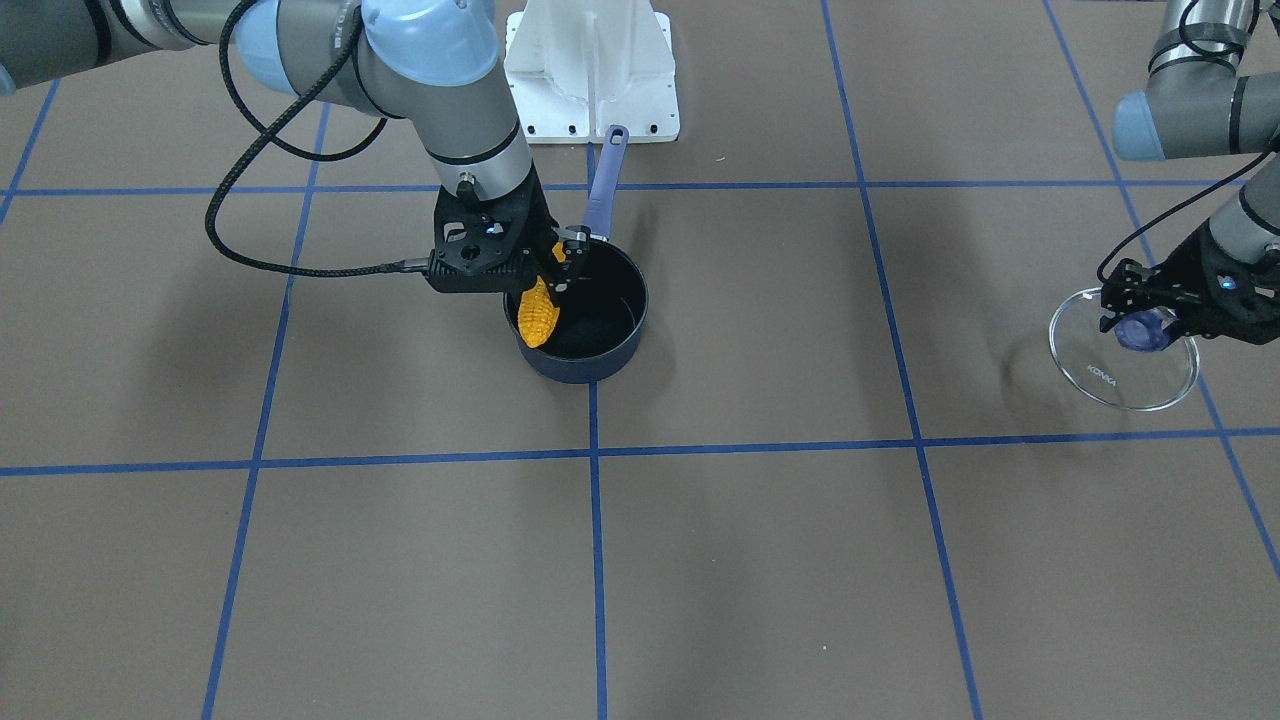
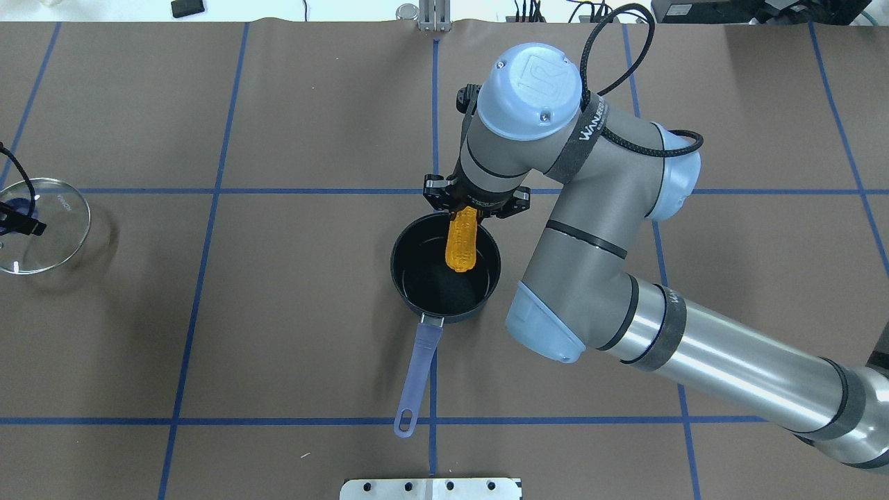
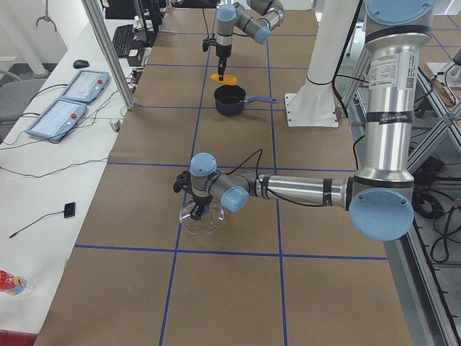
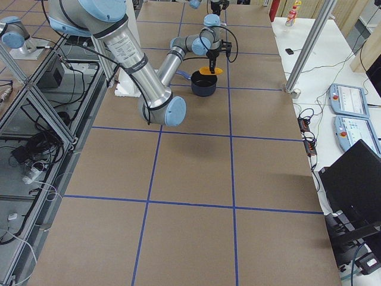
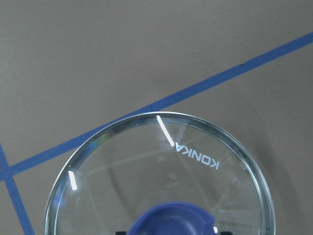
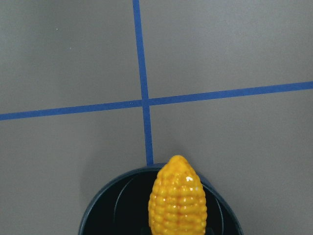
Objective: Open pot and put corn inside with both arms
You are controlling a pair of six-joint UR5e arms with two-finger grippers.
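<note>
Pot (image 2: pixel 432 288) sits open on the desk (image 2: pixel 278 312), roughly mid-desk on the centre blue tape line (image 2: pixel 435 104), black inside with nothing in it. Its handle (image 2: pixel 419 368) points straight back toward the white base block (image 1: pixel 590 70)

Right gripper (image 1: pixel 556 268) is clamped on the middle of the corn (image 2: pixel 461 246), jaws narrow around it. The corn sticks out from the gripper with its tapered tip free. In the overhead view it lies over the pot mouth, running from the far rim toward the middle. Both side views show it above the rim, not down inside. It is tilted, tip a bit lower than the other end. The right wrist view shows the corn tip over the dark pot opening, with a tape crossing on the desk beyond

Left gripper (image 1: pixel 1145 318) is well apart from the pot, out at the robot's left end of the desk. It is closed around the blue knob (image 1: pixel 1143 332) of the glass lid (image 1: pixel 1110 372). The lid is off the pot and hangs under the gripper, tilted. KONKA print is readable on the glass in the left wrist view. The lid's shadow falls on the desk beside it, offset toward the pot. Cannot tell if the lid's lower rim touches the desk
</note>
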